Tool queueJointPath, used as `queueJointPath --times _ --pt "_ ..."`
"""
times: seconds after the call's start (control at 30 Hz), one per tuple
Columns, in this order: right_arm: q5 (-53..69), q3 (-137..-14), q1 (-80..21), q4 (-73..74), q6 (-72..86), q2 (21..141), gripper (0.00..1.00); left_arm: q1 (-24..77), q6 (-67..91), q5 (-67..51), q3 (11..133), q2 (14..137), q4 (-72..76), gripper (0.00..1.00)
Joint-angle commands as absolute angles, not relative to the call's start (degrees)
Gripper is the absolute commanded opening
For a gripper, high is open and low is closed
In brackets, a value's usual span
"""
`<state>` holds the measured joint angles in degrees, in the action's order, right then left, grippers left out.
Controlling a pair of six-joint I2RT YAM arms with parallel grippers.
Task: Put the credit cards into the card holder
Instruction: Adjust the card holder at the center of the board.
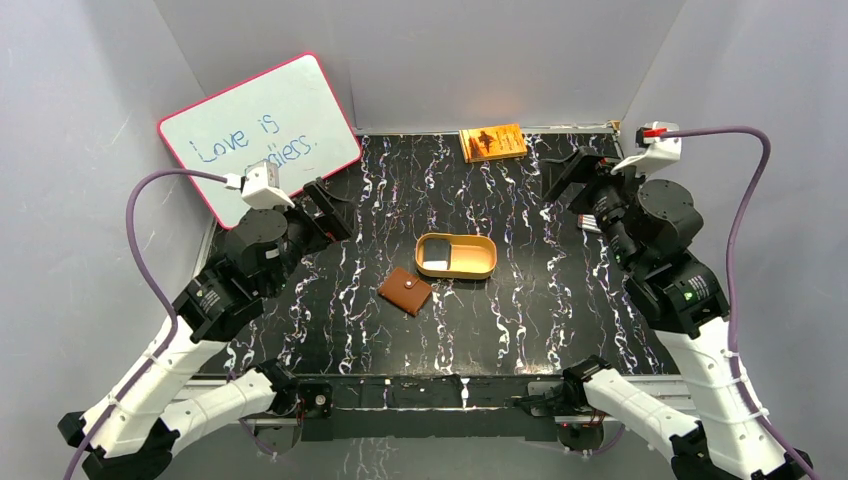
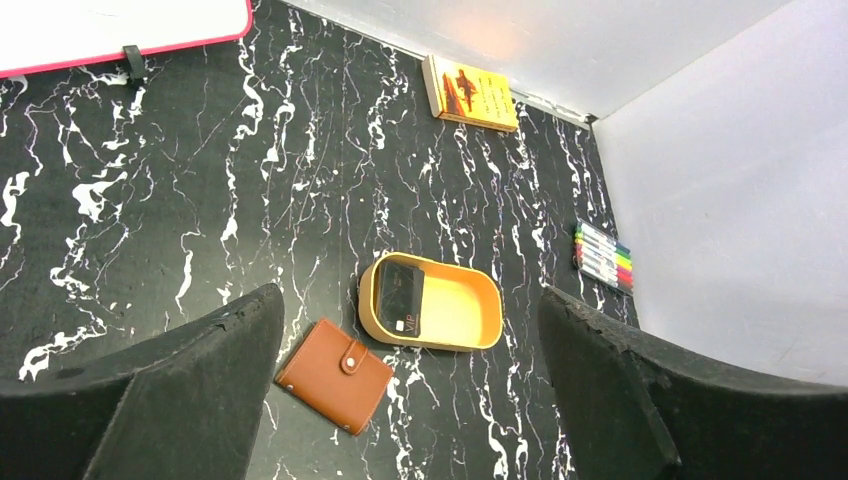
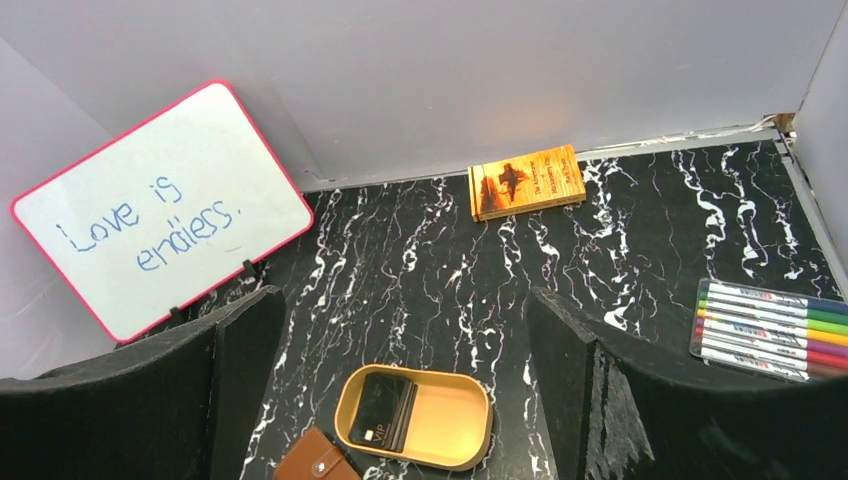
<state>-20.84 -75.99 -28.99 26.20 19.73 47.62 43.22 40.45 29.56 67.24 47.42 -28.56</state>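
Observation:
A stack of dark credit cards (image 1: pixel 436 256) lies in the left end of a tan oval tray (image 1: pixel 470 258) at mid-table. The top card reads "VIP" in the left wrist view (image 2: pixel 400 298) and in the right wrist view (image 3: pixel 385 410). The closed brown leather card holder (image 1: pixel 405 291) lies flat just front-left of the tray, snap stud up; it also shows in the left wrist view (image 2: pixel 333 375) and the right wrist view (image 3: pixel 315 463). My left gripper (image 1: pixel 327 210) is open and empty, raised at the left. My right gripper (image 1: pixel 568 176) is open and empty, raised at the back right.
A pink-rimmed whiteboard (image 1: pixel 258 135) leans at the back left. An orange book (image 1: pixel 492 141) lies by the back wall. A pack of coloured markers (image 3: pixel 765 328) lies by the right wall. Grey walls enclose the black marbled table (image 1: pixel 520 320).

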Motion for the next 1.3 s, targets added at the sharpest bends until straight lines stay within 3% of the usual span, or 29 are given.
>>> queueJointPath --times 0.0,0.4,0.67,0.97,1.27 --pt "-19.77 -75.46 -29.17 24.29 19.75 47.52 0.99 42.97 38.49 31.40 67.08 45.28 -26.33 0.94" --pt "-15.63 -75.92 -29.17 27.08 25.44 50.02 0.99 42.92 35.61 23.55 59.47 44.13 -27.67 0.95" --pt "-12.18 -74.34 -29.18 34.49 25.09 53.75 0.99 42.91 43.35 16.38 49.86 44.53 -27.96 0.95" --pt "-5.94 -63.40 -29.11 32.86 21.67 50.93 0.99 42.98 52.01 11.00 40.99 43.98 -26.14 0.95" --pt "5.02 -55.72 -29.22 32.35 23.92 52.69 0.93 42.98 57.34 7.81 37.85 53.44 -20.35 0.90"
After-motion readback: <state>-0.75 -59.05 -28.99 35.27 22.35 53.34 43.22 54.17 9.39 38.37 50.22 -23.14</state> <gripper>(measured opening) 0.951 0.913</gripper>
